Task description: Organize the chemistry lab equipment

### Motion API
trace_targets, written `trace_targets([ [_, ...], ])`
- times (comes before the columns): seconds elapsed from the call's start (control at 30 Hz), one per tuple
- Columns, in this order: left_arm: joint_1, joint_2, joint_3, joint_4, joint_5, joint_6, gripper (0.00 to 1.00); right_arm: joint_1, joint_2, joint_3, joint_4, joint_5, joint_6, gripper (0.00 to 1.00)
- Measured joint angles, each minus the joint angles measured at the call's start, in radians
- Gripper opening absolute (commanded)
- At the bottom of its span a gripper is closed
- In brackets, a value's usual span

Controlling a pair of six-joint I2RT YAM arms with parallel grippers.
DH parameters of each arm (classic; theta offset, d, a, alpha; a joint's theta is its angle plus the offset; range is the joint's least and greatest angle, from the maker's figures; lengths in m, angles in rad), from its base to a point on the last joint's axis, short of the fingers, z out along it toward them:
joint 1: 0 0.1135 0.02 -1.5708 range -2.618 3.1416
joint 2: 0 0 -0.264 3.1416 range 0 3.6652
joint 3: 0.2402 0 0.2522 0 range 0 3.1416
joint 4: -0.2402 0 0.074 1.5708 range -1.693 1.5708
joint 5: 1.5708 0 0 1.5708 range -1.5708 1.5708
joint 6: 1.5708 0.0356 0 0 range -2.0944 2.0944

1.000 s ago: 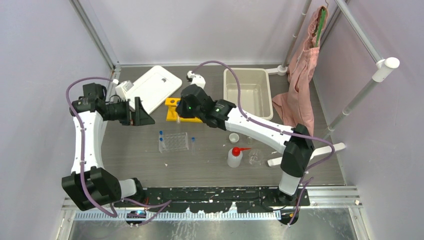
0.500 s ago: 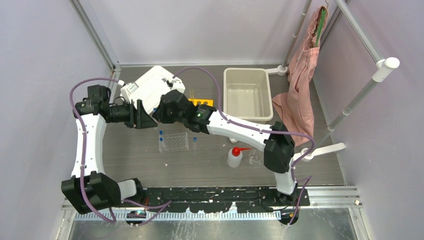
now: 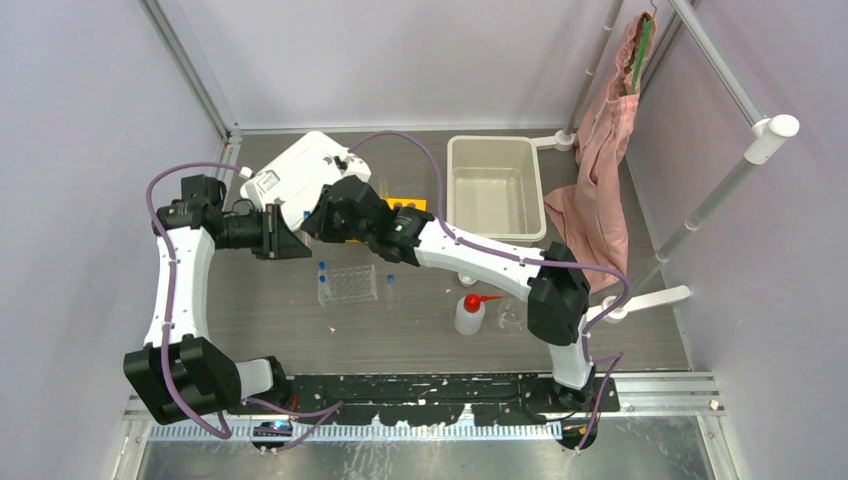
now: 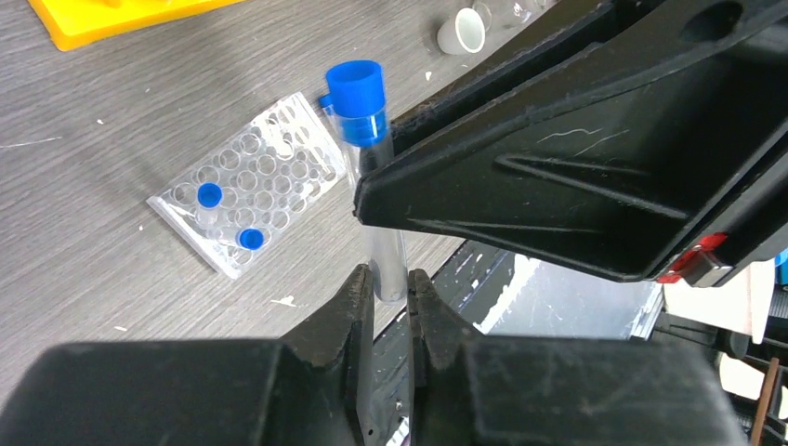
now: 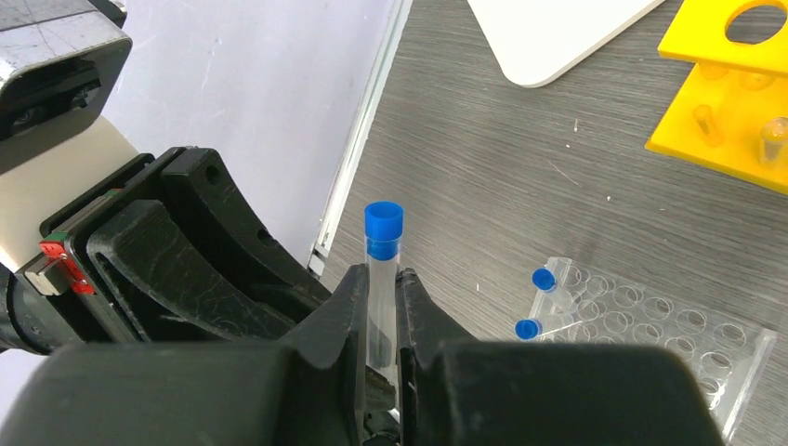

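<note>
A clear blue-capped vial (image 4: 355, 88) is held in mid-air between both arms, above the left part of the table. My right gripper (image 5: 379, 279) is shut on its middle, with the blue cap (image 5: 383, 223) sticking out past the fingertips. My left gripper (image 4: 390, 279) is shut on the vial's bottom end. In the top view the two grippers meet at the vial (image 3: 302, 232). The clear tray (image 3: 350, 285) lies below with two blue-capped vials (image 4: 210, 195) in it. The yellow rack (image 5: 734, 93) stands behind, half hidden by my right arm.
A white squeeze bottle (image 3: 468, 313), a small glass beaker (image 3: 511, 316) and a tiny white cup (image 4: 462, 32) stand to the right of the tray. A beige bin (image 3: 455, 185) and a white flat box (image 3: 296, 176) sit at the back. Pink cloth (image 3: 600, 190) hangs at right.
My right arm swung left from the yellow rack, carrying the vial to my left gripper. The left gripper went from wide open to closed on the vial's bottom end.
</note>
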Motion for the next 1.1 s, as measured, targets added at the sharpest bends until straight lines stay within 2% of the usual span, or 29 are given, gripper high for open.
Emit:
trace_targets([
  [0.07,0.0,0.0,-0.007,0.006,0.0,-0.002,0.1,-0.002,0.001,0.0,-0.002,-0.004,0.0,0.04],
  [0.13,0.0,0.0,-0.012,0.01,-0.001,0.0,0.08,-0.004,0.003,0.0,-0.003,-0.011,0.0,0.12],
  [0.23,0.001,0.0,-0.016,0.008,-0.001,0.008,0.02,-0.007,0.007,0.004,-0.011,-0.027,0.003,0.4],
  [0.3,0.0,0.001,-0.017,0.004,0.003,0.027,0.01,-0.011,0.019,0.035,-0.043,-0.044,0.016,0.52],
  [0.37,0.0,0.001,-0.017,0.001,0.009,0.055,0.0,-0.019,0.032,0.075,-0.083,-0.056,0.021,0.58],
  [0.53,-0.008,0.001,-0.017,-0.04,0.006,0.149,0.0,-0.047,0.062,0.192,-0.22,-0.111,0.006,0.59],
  [0.77,-0.019,0.0,-0.017,-0.089,-0.016,0.249,0.0,-0.112,0.124,0.343,-0.377,-0.286,-0.045,0.57],
  [1.1,-0.029,-0.008,-0.017,-0.1,-0.028,0.277,0.0,-0.127,0.156,0.36,-0.46,-0.433,-0.066,0.46],
])
